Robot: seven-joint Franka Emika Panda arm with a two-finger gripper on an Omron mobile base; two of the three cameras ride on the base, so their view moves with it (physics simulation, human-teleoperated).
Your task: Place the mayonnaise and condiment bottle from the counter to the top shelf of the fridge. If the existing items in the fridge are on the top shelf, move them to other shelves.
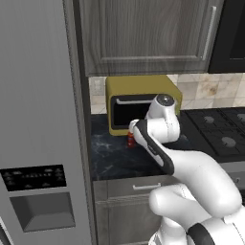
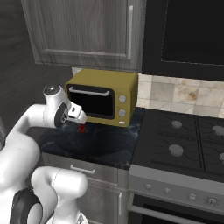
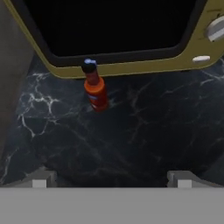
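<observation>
Left base view: the closed fridge (image 1: 40,119) fills the nine o'clock side. The condiment bottle (image 1: 130,140) stands on the black surface (image 1: 112,158) just in front of the yellow toaster oven (image 1: 143,103), at its lower left corner, with the arm's wrist beside it.

Right base view: the claw (image 2: 79,117) hangs just above the bottle, whose red body peeps out at its six o'clock.

Hand view: the bottle stands upright at eleven o'clock from centre, touching nothing but the surface, with a scrap of blue just behind its cap. The claw's tips sit wide apart and empty. The bottle looks light, rigid and smooth, likely slippery and easily toppled; take it across the red body below the neck.
</observation>
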